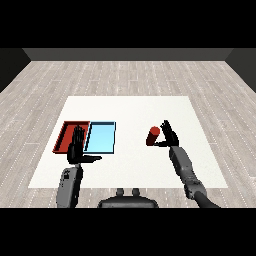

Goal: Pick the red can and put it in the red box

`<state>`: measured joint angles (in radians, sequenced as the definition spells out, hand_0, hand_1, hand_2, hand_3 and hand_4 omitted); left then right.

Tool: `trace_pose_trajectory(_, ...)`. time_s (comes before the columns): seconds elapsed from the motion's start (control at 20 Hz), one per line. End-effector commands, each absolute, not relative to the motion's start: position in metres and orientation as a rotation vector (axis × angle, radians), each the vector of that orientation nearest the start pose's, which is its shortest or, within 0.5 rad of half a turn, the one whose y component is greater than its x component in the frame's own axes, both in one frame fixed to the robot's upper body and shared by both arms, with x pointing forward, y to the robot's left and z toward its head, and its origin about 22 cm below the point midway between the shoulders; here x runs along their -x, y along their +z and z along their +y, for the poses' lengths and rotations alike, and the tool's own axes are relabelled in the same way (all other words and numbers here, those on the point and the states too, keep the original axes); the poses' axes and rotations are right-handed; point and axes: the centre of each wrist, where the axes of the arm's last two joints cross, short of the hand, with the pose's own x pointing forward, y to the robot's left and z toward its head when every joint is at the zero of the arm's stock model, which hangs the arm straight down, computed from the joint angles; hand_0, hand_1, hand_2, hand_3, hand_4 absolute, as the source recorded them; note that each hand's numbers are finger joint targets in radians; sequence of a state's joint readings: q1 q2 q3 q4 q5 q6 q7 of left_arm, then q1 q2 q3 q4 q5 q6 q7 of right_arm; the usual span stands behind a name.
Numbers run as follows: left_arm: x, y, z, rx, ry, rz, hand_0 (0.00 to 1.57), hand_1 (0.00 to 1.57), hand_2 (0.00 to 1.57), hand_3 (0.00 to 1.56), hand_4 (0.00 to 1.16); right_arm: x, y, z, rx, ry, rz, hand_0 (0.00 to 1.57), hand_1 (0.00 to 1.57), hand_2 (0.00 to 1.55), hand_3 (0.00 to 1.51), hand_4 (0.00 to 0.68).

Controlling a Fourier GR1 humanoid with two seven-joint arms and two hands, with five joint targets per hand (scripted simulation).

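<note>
entry, head view. my right hand (169, 134) is out over the right half of the white table (135, 107), forearm coming in from the lower right corner and angled up and to the left. the red can (153, 135) sits just left of that hand, tilted a little, its top toward the upper right. my fingers (167, 125) stand up behind and to the right of the can, spread and fairly straight; the thumb (161, 144) reaches toward the can's lower end. fingers and thumb bracket the can but i do not see them curled around it. whether any fingertip touches the can, i cannot tell. whether the can rests on the table or is just off it, i cannot tell either.

my left hand (76, 149) is at the left side, forearm rising from the lower left corner. fingers point up and away, straight and close together, thumb stuck out to the right. it holds nothing. the fingertips overlap the near right part of the red tray (64, 136) as seen from here.

red tray and light blue tray (101, 138) lie side by side left of the table's centre, red on the left, blue on the right, edges touching or nearly so. the can is well apart from the red tray, with the blue tray between them. nothing visible inside either tray.
</note>
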<state>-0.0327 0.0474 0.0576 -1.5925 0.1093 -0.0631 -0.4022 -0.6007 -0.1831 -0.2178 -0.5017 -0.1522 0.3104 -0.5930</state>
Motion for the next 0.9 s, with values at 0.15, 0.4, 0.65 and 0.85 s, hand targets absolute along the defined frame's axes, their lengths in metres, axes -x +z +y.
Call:
trace_pose_trajectory(0.15, -0.252, 0.002, 0.243, 0.04, 0.05, -2.045, 0.0, 0.0, 0.0, 0.0, 0.0, -0.363, -0.056, -0.268, -0.317, -0.025, -1.667, 0.0, 0.0, 0.0, 0.0, 0.0)
trace_pose_trajectory(0.4, -0.25, 0.028, 0.252, 0.017, 0.03, -2.046, 0.0, 0.0, 0.0, 0.0, 0.0, -0.352, -0.082, -0.238, -0.328, -0.03, -1.649, 0.0, 0.0, 0.0, 0.0, 0.0)
trace_pose_trajectory(0.65, -0.249, 0.006, 0.245, 0.063, 0.036, -2.029, 0.0, 0.0, 0.0, 0.0, 0.0, -0.374, -0.059, -0.242, -0.347, -0.034, -1.65, 0.0, 0.0, 0.0, 0.0, 0.0)
trace_pose_trajectory(0.85, -0.244, 0.026, 0.25, 0.041, 0.027, -2.05, 0.0, 0.0, 0.0, 0.0, 0.0, -0.371, -0.066, -0.234, -0.352, -0.009, -1.637, 0.0, 0.0, 0.0, 0.0, 0.0)
